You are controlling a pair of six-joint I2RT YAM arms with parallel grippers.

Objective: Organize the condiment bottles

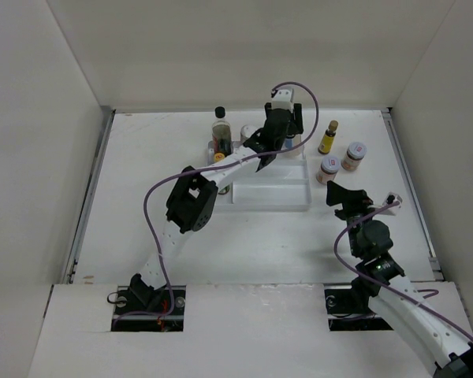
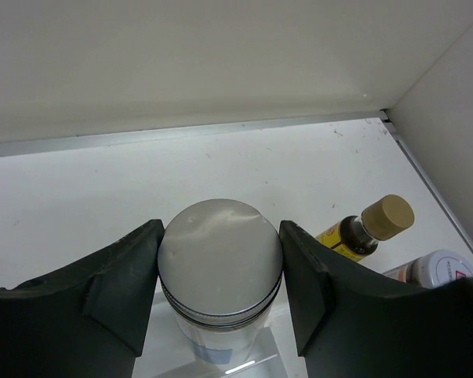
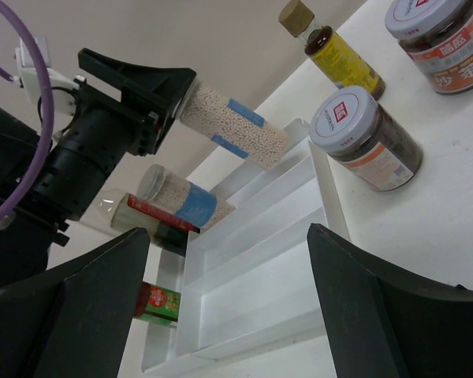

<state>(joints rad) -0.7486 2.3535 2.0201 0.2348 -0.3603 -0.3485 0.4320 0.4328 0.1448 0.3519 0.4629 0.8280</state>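
My left gripper [image 2: 221,228] is shut on a spice jar [image 2: 219,260] with a silver lid, one finger on each side of the lid. From the right wrist view this jar [image 3: 232,122] is full of white grains and has blue labels, and its base is at the back right compartment of the white tray [image 3: 252,291]. Whether it rests there I cannot tell. At the tray's left stand a second grain jar [image 3: 185,201], a dark bottle [image 1: 219,126] with a black cap and a red-green bottle [image 3: 158,303]. My right gripper [image 1: 343,197] is open and holds nothing, right of the tray [image 1: 268,195].
On the table right of the tray are a small yellow bottle [image 1: 328,138] and two pale-lidded jars [image 1: 329,168] [image 1: 353,155]. The same yellow bottle [image 2: 366,228] shows beside my left gripper. White walls close the table at the back and on both sides.
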